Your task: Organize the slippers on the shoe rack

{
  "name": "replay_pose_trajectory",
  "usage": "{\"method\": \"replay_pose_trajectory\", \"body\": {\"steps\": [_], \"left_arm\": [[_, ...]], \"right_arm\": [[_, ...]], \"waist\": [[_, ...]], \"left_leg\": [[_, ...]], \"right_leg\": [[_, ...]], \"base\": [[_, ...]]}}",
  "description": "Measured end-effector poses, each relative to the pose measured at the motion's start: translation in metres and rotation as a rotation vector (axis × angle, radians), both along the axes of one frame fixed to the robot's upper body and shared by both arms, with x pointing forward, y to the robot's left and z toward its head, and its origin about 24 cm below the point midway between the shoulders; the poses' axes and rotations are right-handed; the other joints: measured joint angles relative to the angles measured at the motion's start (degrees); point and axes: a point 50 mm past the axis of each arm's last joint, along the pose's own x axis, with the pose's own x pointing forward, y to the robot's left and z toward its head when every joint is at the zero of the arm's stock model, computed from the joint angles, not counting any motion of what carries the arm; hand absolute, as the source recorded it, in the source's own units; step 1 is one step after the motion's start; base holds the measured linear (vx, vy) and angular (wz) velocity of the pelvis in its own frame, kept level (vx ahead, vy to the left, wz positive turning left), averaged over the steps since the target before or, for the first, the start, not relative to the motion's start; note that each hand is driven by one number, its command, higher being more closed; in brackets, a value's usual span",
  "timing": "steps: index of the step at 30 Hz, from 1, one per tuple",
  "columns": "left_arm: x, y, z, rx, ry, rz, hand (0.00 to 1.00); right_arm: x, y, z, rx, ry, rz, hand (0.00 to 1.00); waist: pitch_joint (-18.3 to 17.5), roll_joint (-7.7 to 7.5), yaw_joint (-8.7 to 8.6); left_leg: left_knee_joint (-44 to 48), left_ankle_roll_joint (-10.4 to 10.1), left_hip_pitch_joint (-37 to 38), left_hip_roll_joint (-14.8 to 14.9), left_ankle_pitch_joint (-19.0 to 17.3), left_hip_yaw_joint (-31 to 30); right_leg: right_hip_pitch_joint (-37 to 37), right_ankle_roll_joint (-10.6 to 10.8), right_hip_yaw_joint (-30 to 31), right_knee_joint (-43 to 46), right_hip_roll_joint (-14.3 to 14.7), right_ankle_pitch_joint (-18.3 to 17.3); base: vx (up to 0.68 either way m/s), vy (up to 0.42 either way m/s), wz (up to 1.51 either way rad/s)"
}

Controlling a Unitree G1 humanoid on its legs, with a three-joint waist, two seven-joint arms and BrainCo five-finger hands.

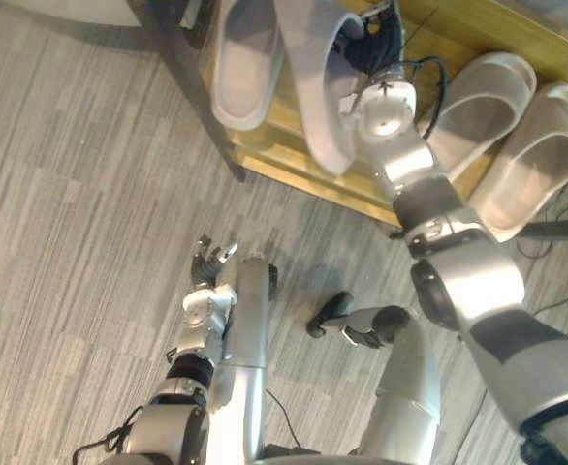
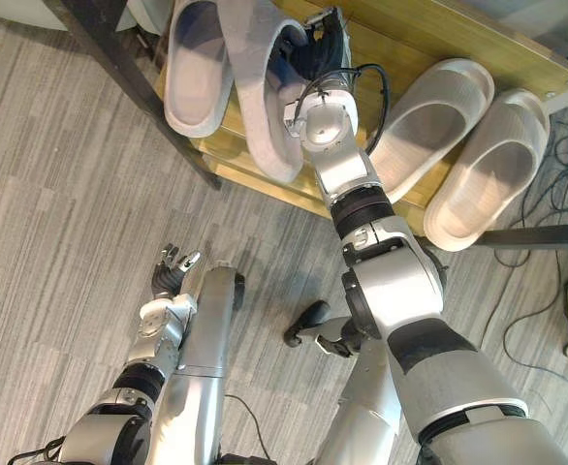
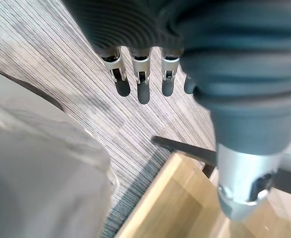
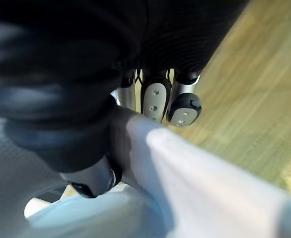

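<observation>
grey slipper (image 1: 308, 97) in right hand (image 1: 373, 44) overhangs rack (image 1: 458, 24) edge.

Bright, even light; soft floor shadows

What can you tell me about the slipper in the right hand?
Pale grey one-piece slide slipper, foam-like, broad strap over a smooth footbed. It is tilted onto its side edge over the wooden shelf, close beside another grey slipper. The right hand reaches into the strap opening, fingers and thumb pinching the strap. Whether it rests on the shelf is unclear.
</observation>
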Motion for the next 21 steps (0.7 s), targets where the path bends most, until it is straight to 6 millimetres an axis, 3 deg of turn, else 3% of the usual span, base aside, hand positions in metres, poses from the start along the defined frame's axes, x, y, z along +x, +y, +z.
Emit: {"method": "replay_pose_trajectory", "body": {"steps": [6,7,21], "left_arm": [[-0.001,0.001,-0.003,-0.002,0.017,0.012,0.00],[-0.001,0.002,-0.003,-0.001,0.019,0.012,0.00],[-0.002,0.002,-0.004,-0.009,0.021,0.018,0.00]], "right_arm": [[0.000,-0.014,0.005,0.026,-0.015,-0.053,1.00],[0.000,-0.017,0.006,0.048,-0.017,-0.064,0.00],[0.000,-0.039,0.011,0.104,-0.020,-0.122,0.00]], "waist": [[0.00,0.00,0.05],[0.00,0.00,0.05],[0.00,0.01,0.05]], "left_leg": [[-0.63,-0.23,0.00,-0.16,0.39,-0.01],[-0.67,-0.28,-0.01,-0.16,0.43,0.01],[-0.88,-0.26,-0.13,-0.04,0.55,0.49]], "right_leg": [[-0.12,-0.13,-0.15,-0.05,-0.18,-0.15],[-0.17,-0.14,-0.13,-0.05,-0.18,-0.15],[-0.90,-0.18,0.42,0.13,-0.27,-0.14]], "base": [[-0.01,0.010,0.03],[0.00,0.000,0.00],[-0.01,0.017,0.00]]}}
